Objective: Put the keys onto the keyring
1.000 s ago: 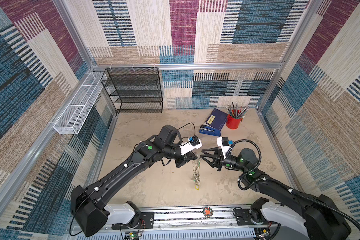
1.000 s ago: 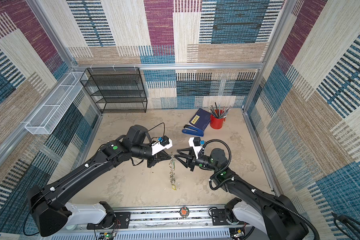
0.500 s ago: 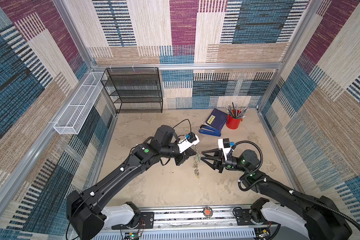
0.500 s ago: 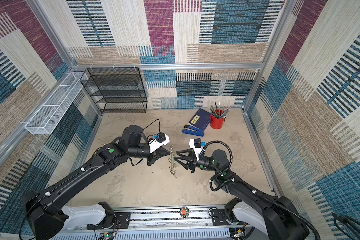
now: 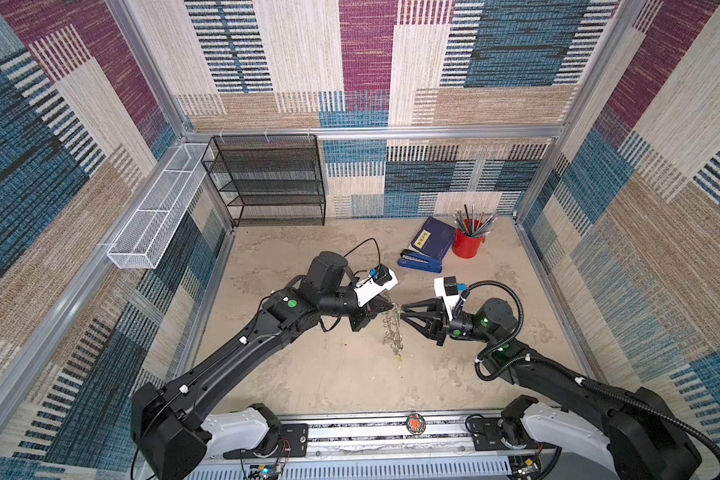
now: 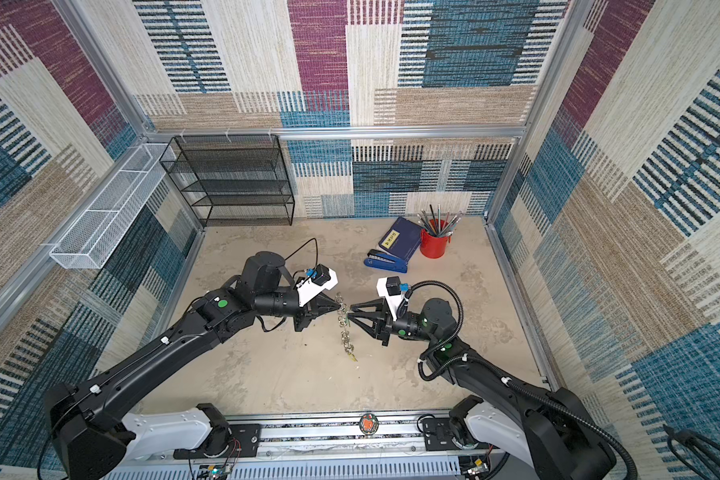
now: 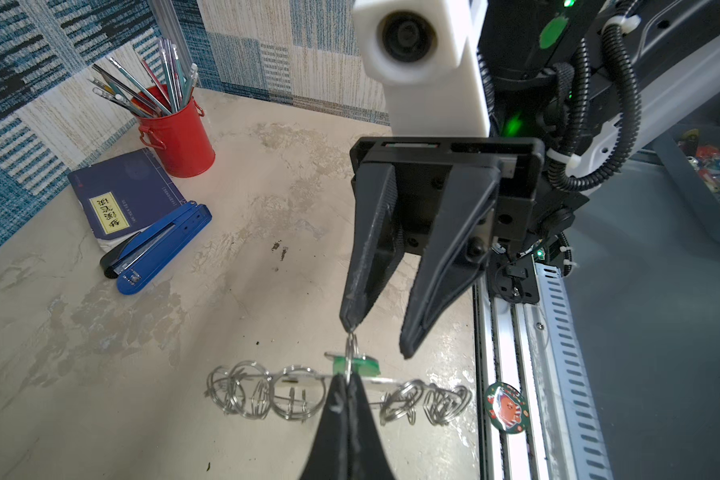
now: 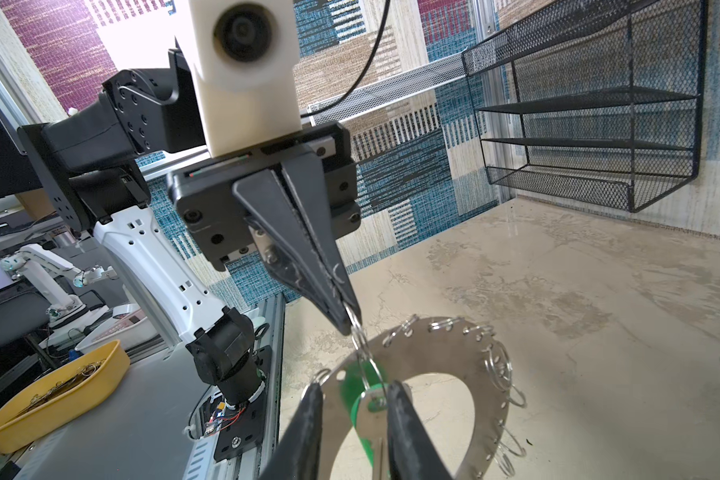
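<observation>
Steel keyring (image 8: 445, 357) hung from my left gripper (image 8: 344, 322), clamped on one split ring (image 8: 358, 334); green-tagged key (image 8: 371, 408) sat between parted jaws of my right gripper (image 7: 378, 338) — above mottled beige tabletop (image 5: 308, 374), patchwork-carpet walls (image 5: 366, 62) around.

Keyring (image 5: 393, 332) hangs between left hand (image 5: 390, 308) and right hand (image 5: 400, 317), stapler (image 5: 420, 261) behind.
</observation>
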`<state>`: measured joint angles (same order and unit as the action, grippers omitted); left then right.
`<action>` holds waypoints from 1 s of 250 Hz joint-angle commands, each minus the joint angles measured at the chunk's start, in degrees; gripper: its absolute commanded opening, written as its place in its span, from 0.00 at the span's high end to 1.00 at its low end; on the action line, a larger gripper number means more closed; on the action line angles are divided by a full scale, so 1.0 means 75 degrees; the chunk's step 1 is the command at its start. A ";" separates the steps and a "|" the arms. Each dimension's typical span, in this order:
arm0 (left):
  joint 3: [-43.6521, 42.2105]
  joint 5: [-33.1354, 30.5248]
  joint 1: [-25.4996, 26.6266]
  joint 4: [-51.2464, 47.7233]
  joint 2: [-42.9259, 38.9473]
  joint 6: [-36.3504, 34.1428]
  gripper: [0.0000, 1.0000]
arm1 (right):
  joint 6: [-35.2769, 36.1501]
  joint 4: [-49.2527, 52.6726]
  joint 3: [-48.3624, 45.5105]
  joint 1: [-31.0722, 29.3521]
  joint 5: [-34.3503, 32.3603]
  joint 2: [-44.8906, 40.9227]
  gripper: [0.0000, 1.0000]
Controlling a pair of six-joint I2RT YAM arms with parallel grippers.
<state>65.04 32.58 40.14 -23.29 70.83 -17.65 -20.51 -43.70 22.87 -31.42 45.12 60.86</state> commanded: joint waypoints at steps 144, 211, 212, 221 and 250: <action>-0.0330 0.0497 -0.0009 0.0881 -0.0128 0.0480 1.00 | -0.0048 -0.0243 0.0067 -0.0041 0.0186 0.0066 0.94; -0.0928 0.0822 -0.0023 0.2059 -0.0268 0.1214 1.00 | -0.0034 -0.0267 0.0067 -0.0065 0.0200 0.0089 1.00; -0.0938 0.0823 -0.0021 0.2078 -0.0274 0.1227 1.00 | -0.0032 -0.0273 0.0067 -0.0065 0.0192 0.0095 1.00; -0.1023 0.0879 -0.0026 0.2265 -0.0290 0.1343 1.00 | -0.0031 -0.0269 0.0071 -0.0075 0.0200 0.0110 1.00; -0.1213 0.0995 -0.0020 0.2792 -0.0310 0.1685 1.00 | -0.0040 -0.0250 0.0092 -0.0083 0.0195 0.0140 0.99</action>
<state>57.25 36.84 40.01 -11.07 68.99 -9.58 -20.51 -43.92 22.98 -31.88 46.33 61.58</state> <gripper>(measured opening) 0.052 0.048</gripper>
